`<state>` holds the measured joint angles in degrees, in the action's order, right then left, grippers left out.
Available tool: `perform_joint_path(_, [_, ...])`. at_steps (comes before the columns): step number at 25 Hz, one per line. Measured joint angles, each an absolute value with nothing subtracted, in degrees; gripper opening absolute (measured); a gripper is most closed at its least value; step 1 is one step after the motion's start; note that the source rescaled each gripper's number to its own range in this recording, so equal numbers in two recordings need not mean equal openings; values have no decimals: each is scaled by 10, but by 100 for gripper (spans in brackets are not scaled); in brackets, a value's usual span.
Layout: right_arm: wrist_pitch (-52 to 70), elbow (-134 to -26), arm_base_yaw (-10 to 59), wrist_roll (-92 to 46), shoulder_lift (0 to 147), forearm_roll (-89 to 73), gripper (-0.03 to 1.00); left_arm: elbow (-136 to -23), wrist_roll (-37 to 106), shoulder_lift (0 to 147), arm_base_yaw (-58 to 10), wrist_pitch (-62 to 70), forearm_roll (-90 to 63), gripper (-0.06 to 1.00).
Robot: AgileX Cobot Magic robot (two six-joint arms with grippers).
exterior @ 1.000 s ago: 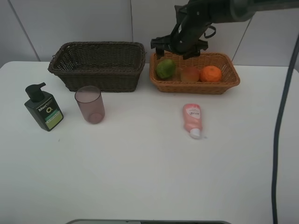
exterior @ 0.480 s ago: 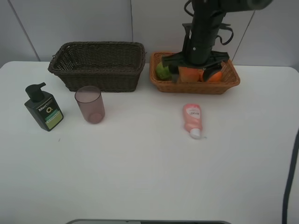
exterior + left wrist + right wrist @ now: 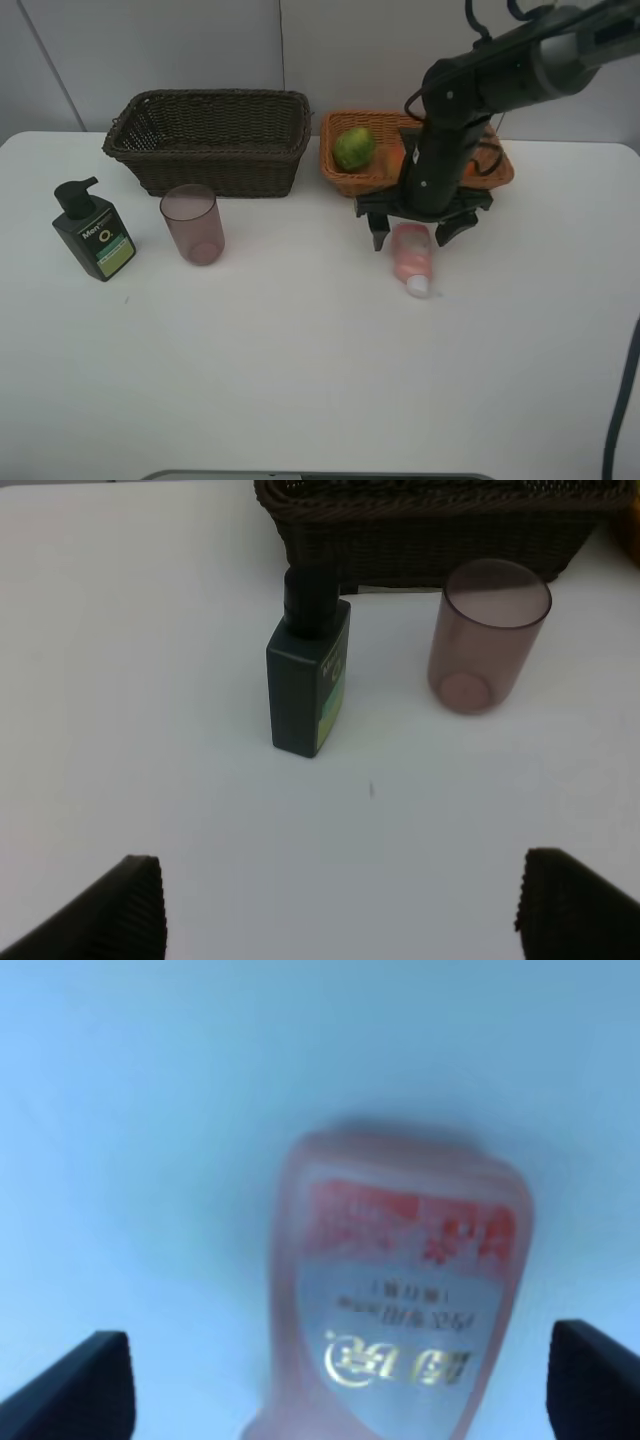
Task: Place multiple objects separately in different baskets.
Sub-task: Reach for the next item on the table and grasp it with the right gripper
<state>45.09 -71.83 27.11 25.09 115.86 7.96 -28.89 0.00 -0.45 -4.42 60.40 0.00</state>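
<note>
Since half a second ago the right gripper (image 3: 410, 233) has left the tan basket (image 3: 345, 184) and dropped to the table (image 3: 300, 350) in front of it. It is now over the tube (image 3: 413, 258). Nothing else has shifted.

From the high camera, its jaws stand wide, one on each side of the tube's broad end. Whether they touch it I cannot tell. The tube lies flat just in front of the tan basket, with its cap towards the camera. The lime (image 3: 354, 148) sits at the left end of that basket, and the arm (image 3: 440, 120) hides most of the rest of it. The dark basket (image 3: 210, 140) stands beside the tan one, to its left. The cup (image 3: 192, 223) is upright just in front of it. The bottle (image 3: 93, 232) is upright further left, apart from the cup.

At the left wrist, the left gripper (image 3: 345, 910) is spread wide with bare table between its jaws. The bottle (image 3: 308, 675) and cup (image 3: 487, 635) stand ahead of it, apart from each other, with the dark basket (image 3: 430, 530) behind them.

At the right wrist, the picture is blurred. The right gripper (image 3: 335, 1380) is wide apart and holds nothing. The tube (image 3: 400, 1300) lies label-up between its two tips, clear of both.
</note>
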Motion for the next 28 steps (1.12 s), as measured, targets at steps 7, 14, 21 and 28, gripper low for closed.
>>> perform_joint_path(7, [401, -694, 269, 256, 1159, 80, 80, -289, 0, -5, -44, 604, 0, 91])
perform_joint_path(14, [386, -693, 269, 262, 1173, 80, 80, -289, 0, -5, -44, 604, 0, 91])
perform_joint_path(21, [386, -693, 269, 263, 1188, 82, 57, -289, 0, -5, -44, 604, 0, 91])
perform_joint_path(28, [384, -693, 269, 264, 1188, 82, 0, -289, 0, -5, -44, 604, 0, 91])
